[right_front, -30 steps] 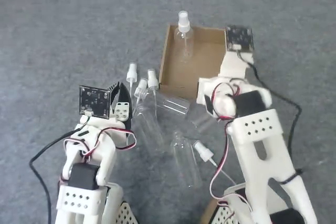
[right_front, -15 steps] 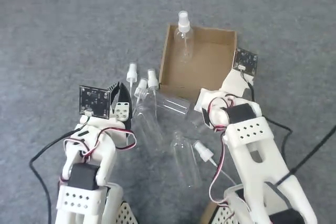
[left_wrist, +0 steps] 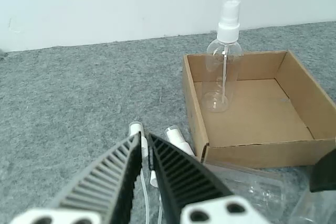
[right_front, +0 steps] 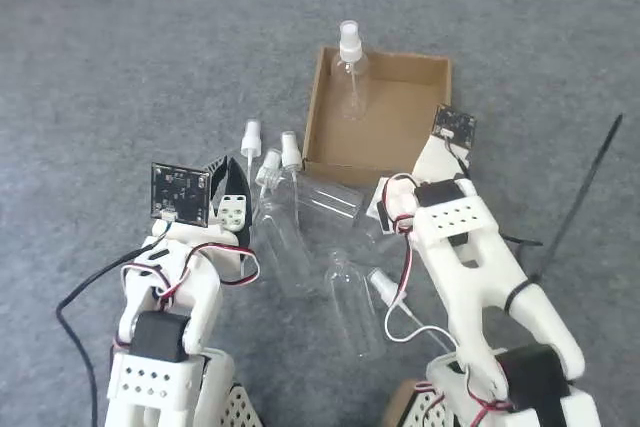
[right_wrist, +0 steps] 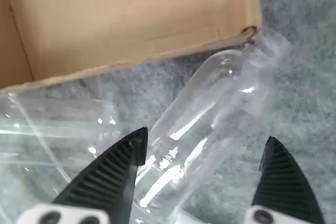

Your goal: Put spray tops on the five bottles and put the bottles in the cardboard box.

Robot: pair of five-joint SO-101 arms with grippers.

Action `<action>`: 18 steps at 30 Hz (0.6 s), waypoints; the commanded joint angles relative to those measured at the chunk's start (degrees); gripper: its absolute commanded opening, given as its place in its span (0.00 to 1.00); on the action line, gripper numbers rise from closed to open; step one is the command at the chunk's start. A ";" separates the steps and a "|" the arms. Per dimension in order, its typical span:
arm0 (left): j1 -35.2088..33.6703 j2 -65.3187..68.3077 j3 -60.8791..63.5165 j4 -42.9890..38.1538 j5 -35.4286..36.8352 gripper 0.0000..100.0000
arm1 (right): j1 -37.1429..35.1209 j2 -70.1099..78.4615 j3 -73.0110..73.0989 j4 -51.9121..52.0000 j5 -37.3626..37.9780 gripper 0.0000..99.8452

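Grey carpet (right_front: 100, 67), cardboard box (right_front: 390, 132), white wall (left_wrist: 105, 3)

Tabletop (right_front: 120, 77): grey cloth of carpet-like weave, rough and matt. Cardboard box (right_front: 400, 122), at 12 o'clock in the high view: plain brown paperboard, matt, with raw-cut edges. The upright bottle (right_front: 351, 87) in its 11 o'clock corner is clear glossy plastic under a white, smooth plastic spray top (right_front: 349, 37). The lying bottle (right_wrist: 210, 108) beside the box is the same transparent plastic and catches bright highlights. Right gripper (right_wrist: 207, 136) fingers (right_wrist: 107, 171): black matt plastic, ribbed on the inner faces. Arm shells (right_front: 480, 257): white smooth plastic, low sheen.
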 commanded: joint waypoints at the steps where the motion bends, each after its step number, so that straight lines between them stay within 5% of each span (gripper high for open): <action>1: 0.26 -0.97 -0.48 -1.49 0.44 0.01 | -0.22 -0.40 -3.25 -0.04 -1.49 0.28; 7: 0.26 -0.97 -0.48 -1.49 0.44 0.01 | -0.13 0.31 -3.16 -0.04 -1.58 0.12; 13: 0.26 -0.97 -0.48 -1.49 0.44 0.01 | 5.58 -0.31 -2.29 5.58 -1.14 0.17; 18: 0.26 -0.97 -0.48 -1.58 0.44 0.01 | 14.99 -0.31 -2.29 10.51 6.77 0.17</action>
